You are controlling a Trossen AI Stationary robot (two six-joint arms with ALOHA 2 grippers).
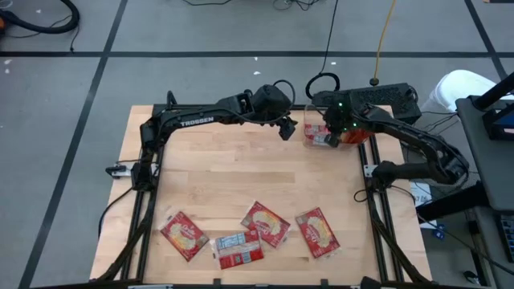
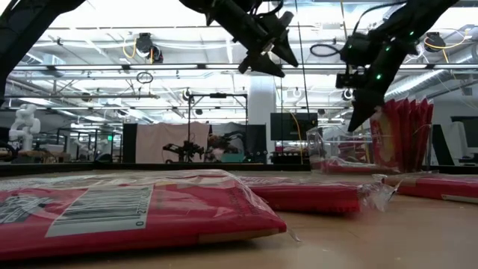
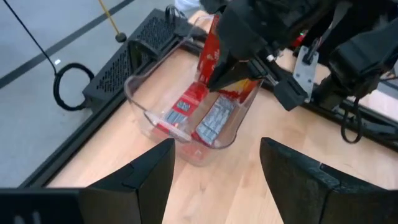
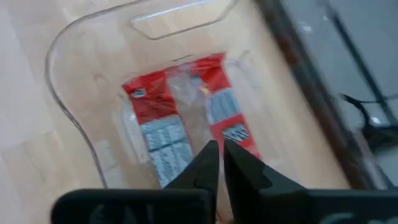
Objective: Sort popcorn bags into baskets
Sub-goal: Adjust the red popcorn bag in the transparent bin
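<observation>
Nearest the low camera, a red popcorn bag (image 2: 134,213) lies flat on the table (image 1: 241,168) with its barcode panel turned up; the digits are too blurred to be read. Four bags are seen loose along the table's near edge in the high view: one at the left (image 1: 184,235), one label-side up (image 1: 238,250), one at the centre (image 1: 265,223) and one at the right (image 1: 317,231). Cursive white lettering is printed on their yellow rounds, but it cannot be made out.

At the far right corner stands the clear plastic bin (image 3: 186,118), in which packets (image 4: 163,118) are already laid flat and others are stood on edge. The right gripper (image 4: 217,160) is poised over the bin's inside with its fingers nearly together; nothing is seen held between them, though a packet (image 3: 211,53) stands just beside it and contact cannot be excluded. The left gripper (image 3: 214,171) is held beside the bin with its fingers apart and empty.

The light bin could be dragged or tipped if the right gripper is lifted while caught on an upright packet. The leaning packets could also be knocked flat, or out over the rim. The two arms are close together here, so a collision is possible if both are moved at once.

"TROSSEN" is legible in white on the left arm (image 1: 197,120).
</observation>
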